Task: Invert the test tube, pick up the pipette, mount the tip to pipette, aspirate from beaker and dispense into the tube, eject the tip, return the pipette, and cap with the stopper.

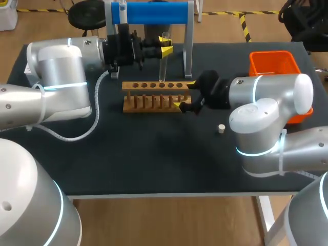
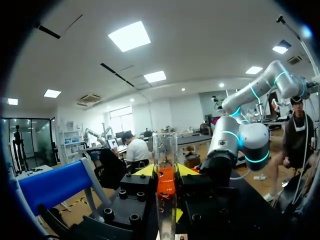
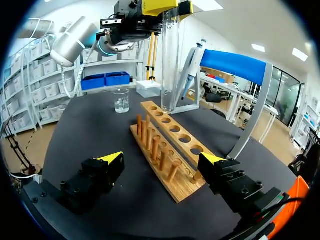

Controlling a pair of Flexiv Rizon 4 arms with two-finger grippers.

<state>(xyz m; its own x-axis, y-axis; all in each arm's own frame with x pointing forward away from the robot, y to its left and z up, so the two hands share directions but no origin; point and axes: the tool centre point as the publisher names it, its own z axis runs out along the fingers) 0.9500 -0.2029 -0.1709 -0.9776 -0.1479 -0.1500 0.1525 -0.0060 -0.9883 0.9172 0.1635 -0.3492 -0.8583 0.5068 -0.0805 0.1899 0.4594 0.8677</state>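
Glass test tube (image 1: 163, 66) stands upright over the wooden rack (image 1: 139, 86), pinched near its rim by my left gripper (image 1: 165, 46). Light, slick, brittle, I judge: hold gently, high up; my right gripper (image 1: 183, 95) gapes empty by the rack

Orange bin (image 1: 270, 53) stands apart from wooden rack (image 1: 129, 86).

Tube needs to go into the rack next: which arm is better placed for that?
Left. The left hand grips the test tube upright over the wooden rack's holes; the right hand sits open astride the rack's end, holding nothing.
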